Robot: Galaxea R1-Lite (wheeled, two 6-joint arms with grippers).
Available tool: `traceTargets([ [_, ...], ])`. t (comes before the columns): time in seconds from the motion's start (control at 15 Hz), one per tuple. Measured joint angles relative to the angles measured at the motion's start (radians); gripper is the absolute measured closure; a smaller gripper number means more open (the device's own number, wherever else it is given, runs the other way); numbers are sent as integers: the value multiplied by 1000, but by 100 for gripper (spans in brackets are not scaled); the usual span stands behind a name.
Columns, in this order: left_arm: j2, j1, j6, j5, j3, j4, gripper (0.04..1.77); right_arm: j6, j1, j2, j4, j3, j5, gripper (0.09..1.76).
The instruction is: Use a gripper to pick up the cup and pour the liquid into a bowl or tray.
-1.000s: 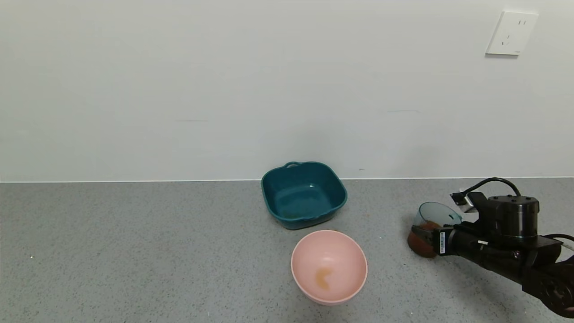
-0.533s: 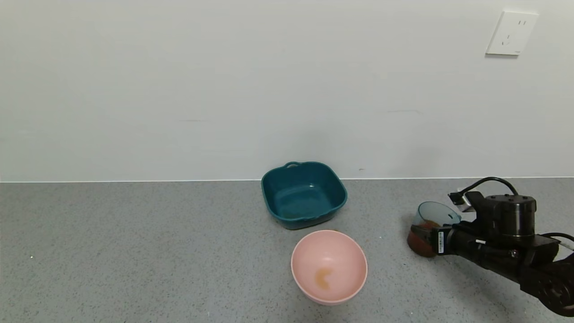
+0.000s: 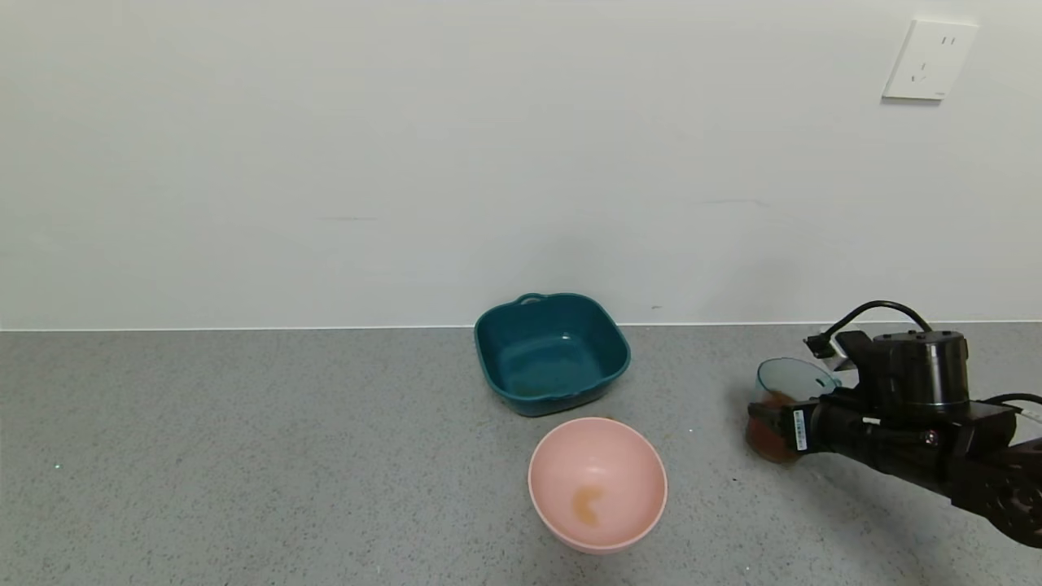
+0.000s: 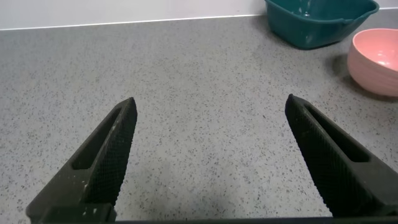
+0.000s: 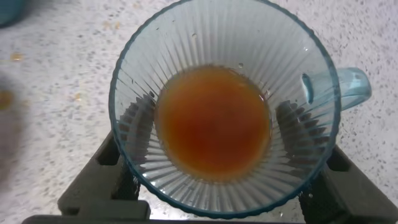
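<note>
My right gripper (image 3: pixel 772 429) is shut on the blue-grey ribbed cup (image 3: pixel 791 384), low over the grey counter at the right. The cup stands nearly upright; I cannot tell whether its base touches the counter. Reddish-brown liquid (image 3: pixel 765 440) fills its lower part. In the right wrist view the cup (image 5: pixel 224 53) shows from above with the liquid (image 5: pixel 213 121) inside, its tab (image 5: pixel 349 87) at the rim, and the gripper (image 5: pixel 216 124) clamping both sides. The pink bowl (image 3: pixel 623 468) stands well left of the cup, with a small brown puddle inside. My left gripper (image 4: pixel 211 106) is open and empty over bare counter.
A dark teal square dish (image 3: pixel 491 362) with handles stands behind the pink bowl, near the wall. Both also show in the left wrist view, the dish (image 4: pixel 311 34) and the bowl (image 4: pixel 373 65). A wall socket (image 3: pixel 928 61) is at the upper right.
The right gripper has risen slightly with the cup. The cup, tilted before, now stands more upright. The bowls have not moved.
</note>
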Motion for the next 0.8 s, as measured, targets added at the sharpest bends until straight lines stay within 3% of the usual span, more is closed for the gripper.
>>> traceTargets([
  [0.27, 0, 0, 0, 0, 0, 0, 9, 0, 54, -68, 167, -93, -49, 48],
  [0.8, 0, 0, 0, 0, 0, 0, 9, 0, 208, -145, 352, -218, -180, 49],
])
